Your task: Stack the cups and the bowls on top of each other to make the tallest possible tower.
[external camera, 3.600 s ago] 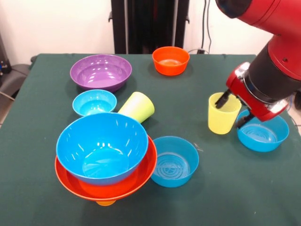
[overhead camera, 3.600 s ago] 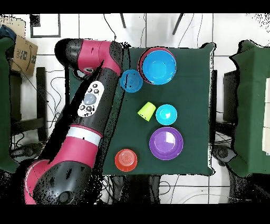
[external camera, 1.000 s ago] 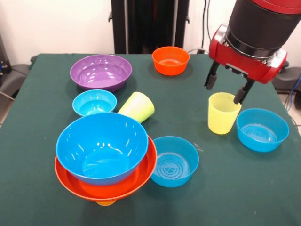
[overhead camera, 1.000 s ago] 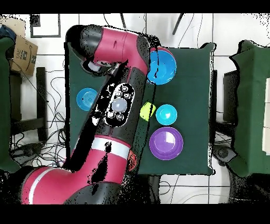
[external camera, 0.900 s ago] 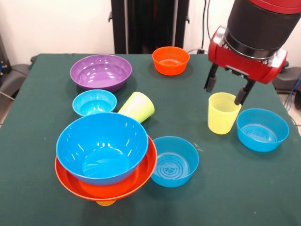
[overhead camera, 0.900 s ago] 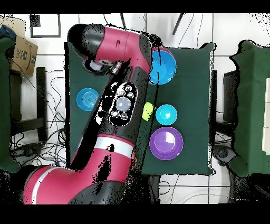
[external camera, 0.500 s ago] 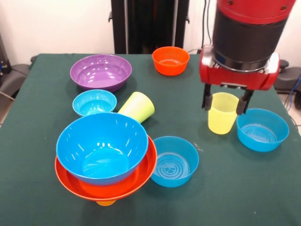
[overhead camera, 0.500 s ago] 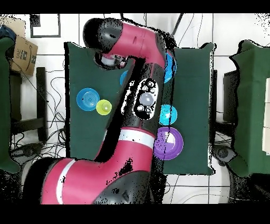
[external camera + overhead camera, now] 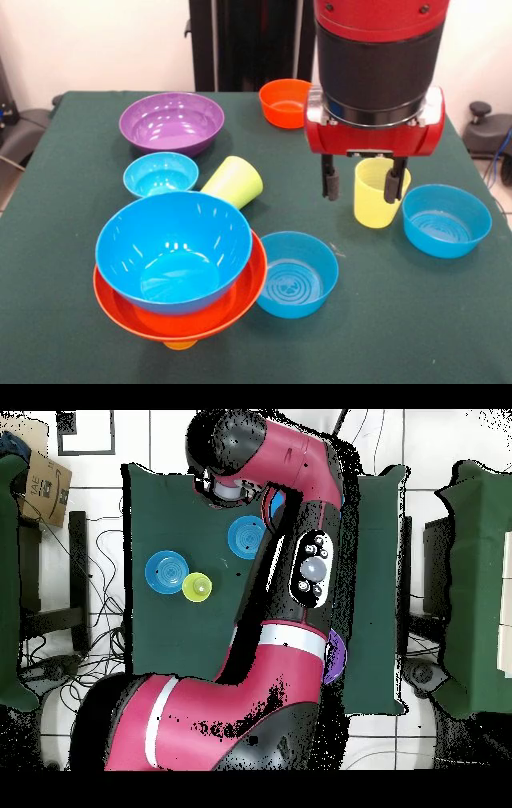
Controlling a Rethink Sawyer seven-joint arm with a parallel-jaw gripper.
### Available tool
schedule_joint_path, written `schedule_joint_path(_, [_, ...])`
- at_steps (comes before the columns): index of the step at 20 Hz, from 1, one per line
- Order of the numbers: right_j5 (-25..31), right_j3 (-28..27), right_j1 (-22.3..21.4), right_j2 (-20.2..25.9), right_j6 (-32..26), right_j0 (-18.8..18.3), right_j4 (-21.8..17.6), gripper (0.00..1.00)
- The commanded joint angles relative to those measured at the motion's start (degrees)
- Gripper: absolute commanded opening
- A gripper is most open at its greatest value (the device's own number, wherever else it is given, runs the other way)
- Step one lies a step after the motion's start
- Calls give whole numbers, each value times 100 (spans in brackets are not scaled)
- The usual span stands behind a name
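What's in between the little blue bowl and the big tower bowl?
Nothing. In the front view the big tower bowl overlaps the near edge of the small blue bowl; the lime cup lies off to one side.

Red arm [image 9: 376, 72], black cylindrical wrist, red collar, two black fingers [image 9: 330, 180]

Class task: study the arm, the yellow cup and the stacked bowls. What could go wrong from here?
1. The open gripper hangs left of the pale yellow cup, one finger overlapping its front; swinging could knock it over.
2. The tower balances wide bowls on a narrow orange cup; a nudge might topple it.
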Motion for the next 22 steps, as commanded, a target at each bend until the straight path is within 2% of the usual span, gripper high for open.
schedule_joint_path(1, [943, -408, -59, 927, -1641, -180, -507, 100])
schedule_joint_path(13, [2369, -1767, 193, 886, -1369, -307, -469, 100])
schedule_joint_path(17, [2430, -1818, 219, 795, -1383, -303, -522, 100])
schedule_joint_path(22, [2287, -1936, 318, 541, -1761, -351, -852, 100])
